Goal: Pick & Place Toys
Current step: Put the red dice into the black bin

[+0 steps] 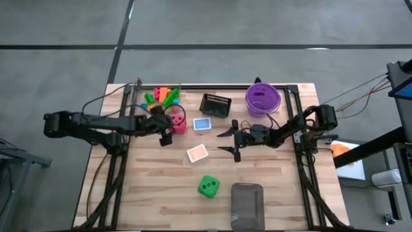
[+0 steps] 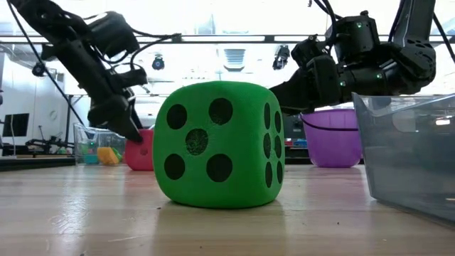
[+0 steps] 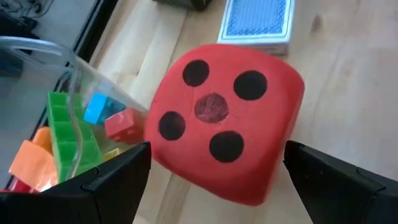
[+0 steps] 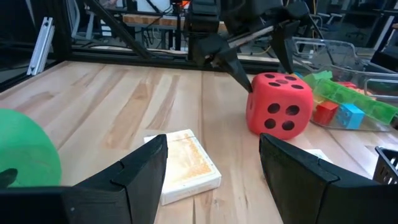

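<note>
A red dotted die (image 1: 178, 122) rests on the table beside a clear tub of bright bricks (image 1: 162, 96). My left gripper (image 1: 166, 125) is open, with one finger on either side of the die (image 3: 217, 118). My right gripper (image 1: 226, 141) is open and empty at mid-table, to the right of an orange picture card (image 4: 186, 165) lying flat. A blue picture card (image 1: 202, 124) lies flat just right of the red die. A green die (image 1: 208, 187) sits near the front; it also shows in the low view (image 2: 217, 146). My left gripper's fingers (image 3: 118, 177) stand close against two opposite sides of the red die, slanting down from the table's left. I cannot tell whether they touch it. The die sits on the table.
A black mesh basket (image 1: 215, 104) and a purple bowl (image 1: 262, 98) stand at the back. A clear bin (image 1: 247, 205) sits at the front edge, right of the green die. The bricks' tub (image 3: 68, 134) is right beside my left gripper.
</note>
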`<state>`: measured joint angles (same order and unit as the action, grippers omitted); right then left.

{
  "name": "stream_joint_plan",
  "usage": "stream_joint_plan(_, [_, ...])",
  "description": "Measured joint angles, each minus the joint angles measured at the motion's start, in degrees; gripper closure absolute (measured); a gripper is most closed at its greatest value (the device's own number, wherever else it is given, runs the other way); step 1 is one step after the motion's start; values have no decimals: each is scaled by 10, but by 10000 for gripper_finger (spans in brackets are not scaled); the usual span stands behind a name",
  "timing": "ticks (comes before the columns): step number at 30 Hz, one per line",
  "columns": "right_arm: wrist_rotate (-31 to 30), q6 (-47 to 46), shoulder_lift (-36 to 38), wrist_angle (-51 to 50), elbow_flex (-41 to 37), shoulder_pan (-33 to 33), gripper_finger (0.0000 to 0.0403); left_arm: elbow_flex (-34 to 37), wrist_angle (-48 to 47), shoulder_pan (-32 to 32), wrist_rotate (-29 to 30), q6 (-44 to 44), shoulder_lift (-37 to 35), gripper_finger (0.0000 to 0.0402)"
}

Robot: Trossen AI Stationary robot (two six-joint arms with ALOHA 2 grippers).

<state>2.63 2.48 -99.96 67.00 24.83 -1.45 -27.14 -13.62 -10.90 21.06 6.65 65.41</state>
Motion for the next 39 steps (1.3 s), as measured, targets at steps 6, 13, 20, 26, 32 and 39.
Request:
stream_joint_plan(6, [0, -2, 0, -1, 0, 0, 151, -2, 33, 6, 21, -5, 53, 46])
stream_joint_plan(13, [0, -2, 0, -2, 0, 0, 151, -3, 47, 38, 45, -28, 79, 148])
stream_joint_plan(20, [-2, -8, 0, -9, 0, 0, 151, -2, 47, 100, 34, -61, 74, 203])
stream_joint_plan(26, [-3, -12, 0, -57, 22, 3, 151, -17, 37, 160, 42, -88, 76, 209])
stream_joint_plan(32, [-12, -8, 0, -142, 73, 13, 151, -58, 34, 208, 52, -95, 78, 212])
stream_joint_plan(39, [-20, -18, 0, -247, 140, 14, 151, -98, 35, 234, 75, -84, 77, 214])
